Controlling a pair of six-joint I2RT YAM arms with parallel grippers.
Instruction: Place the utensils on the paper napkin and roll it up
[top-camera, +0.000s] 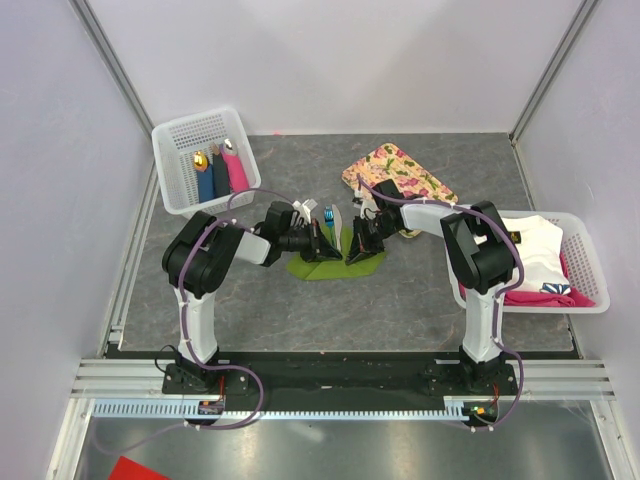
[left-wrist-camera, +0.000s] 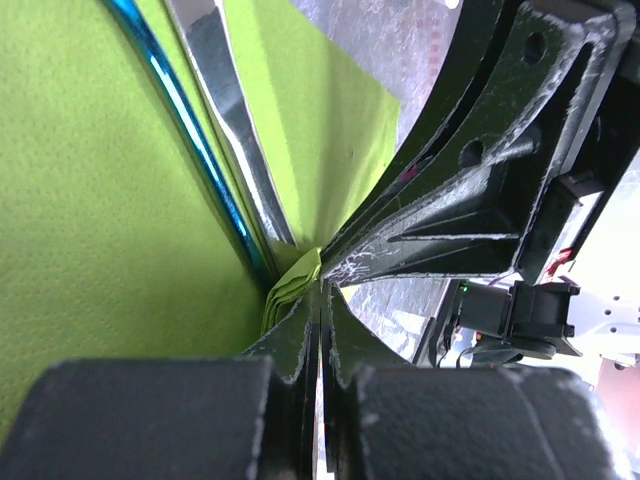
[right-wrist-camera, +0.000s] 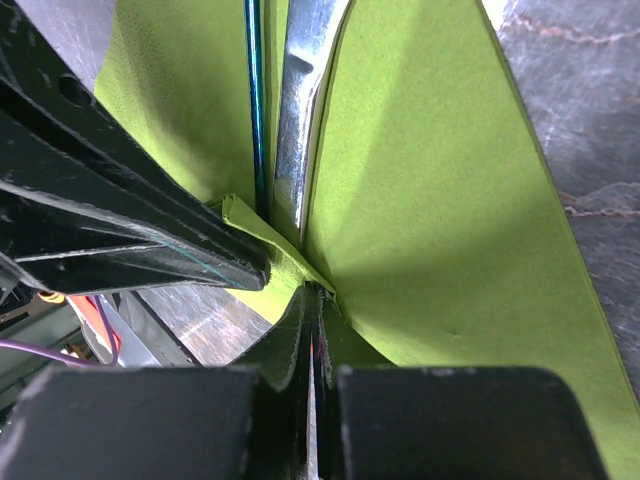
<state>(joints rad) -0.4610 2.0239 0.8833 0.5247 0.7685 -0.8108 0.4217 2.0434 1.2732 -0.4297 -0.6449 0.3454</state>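
Note:
The olive-green paper napkin (top-camera: 335, 264) lies mid-table, its near edge folded up around the utensils. The bright blue utensil (left-wrist-camera: 190, 140) and the silvery utensil (left-wrist-camera: 235, 110) lie side by side in the fold, their far ends sticking out past the napkin (top-camera: 330, 216). My left gripper (top-camera: 318, 248) is shut on the napkin's edge (left-wrist-camera: 295, 275). My right gripper (top-camera: 358, 250) is shut on the napkin's edge too (right-wrist-camera: 300, 265), tip to tip with the left. In the right wrist view the blue utensil (right-wrist-camera: 255, 100) and silvery utensil (right-wrist-camera: 300, 100) run up between green folds (right-wrist-camera: 440, 200).
A white basket (top-camera: 176, 140) at the back left holds dark blue and pink bundles. A pink-flowered tray (top-camera: 400, 175) lies behind the right gripper. A white basket (top-camera: 590, 262) at the right holds white and pink cloths.

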